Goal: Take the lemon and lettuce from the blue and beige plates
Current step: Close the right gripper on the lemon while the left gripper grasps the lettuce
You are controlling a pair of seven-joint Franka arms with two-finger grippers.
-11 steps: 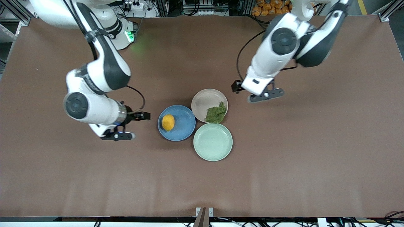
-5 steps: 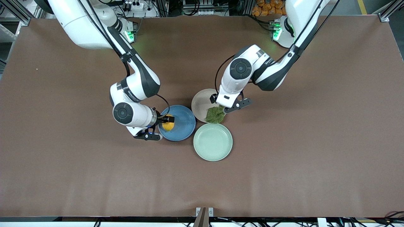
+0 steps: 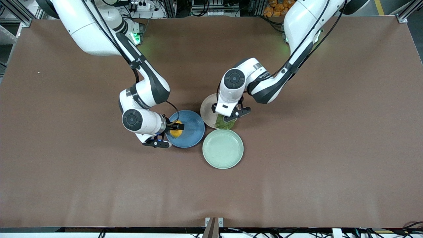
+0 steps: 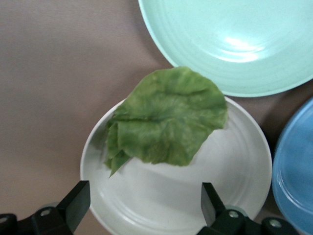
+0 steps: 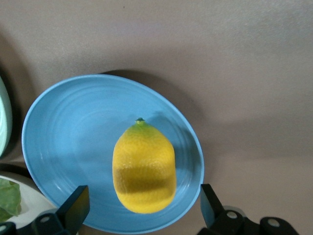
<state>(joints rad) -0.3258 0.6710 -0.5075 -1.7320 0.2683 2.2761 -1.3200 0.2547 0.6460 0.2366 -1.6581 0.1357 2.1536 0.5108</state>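
Observation:
The yellow-orange lemon lies on the blue plate; in the right wrist view the lemon lies right of the plate's middle. My right gripper hangs open just over the lemon, one finger to each side, not touching it. The green lettuce lies on the beige plate, at its rim beside the mint plate. My left gripper is open and empty over the beige plate, close to the lettuce.
A mint-green plate stands empty, nearer to the front camera than the other two and touching them. The three plates sit close together at the middle of the brown table.
Both arms have swung in from the sides and come down: the right gripper to the lemon on the blue plate, the left gripper to the lettuce on the beige plate. Nothing has been grasped.

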